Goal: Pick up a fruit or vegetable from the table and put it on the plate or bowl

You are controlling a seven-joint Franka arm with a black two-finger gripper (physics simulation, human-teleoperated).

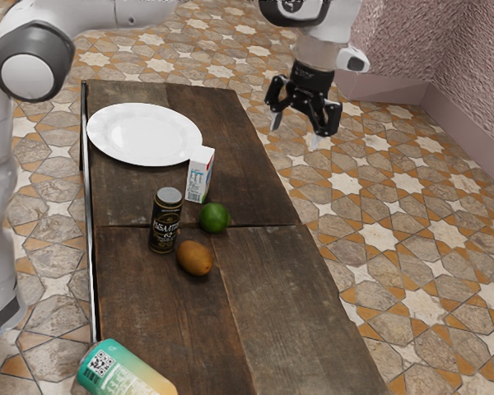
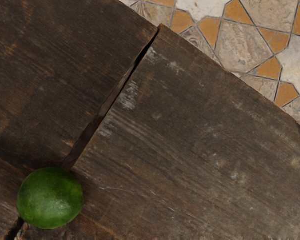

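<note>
- Round green lime (image 1: 215, 217) (image 2: 50, 197) lies on the dark wooden table (image 1: 255, 313), well apart from the raised black two-finger gripper (image 1: 300, 126).
- Gripper fingers spread wide, holding nothing.

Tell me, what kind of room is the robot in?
Probably a room in a house, maybe a dining spot: patterned floor tiles and a wooden table holding a white plate and a lime.

I work over a dark, cracked wooden plank surface (image 1: 255, 313). A star-patterned orange, beige and grey tiled floor (image 1: 412, 247) surrounds it. Pink textured wall (image 1: 469, 41) with pale skirting board (image 1: 387, 85), exterior view's upper right.
</note>
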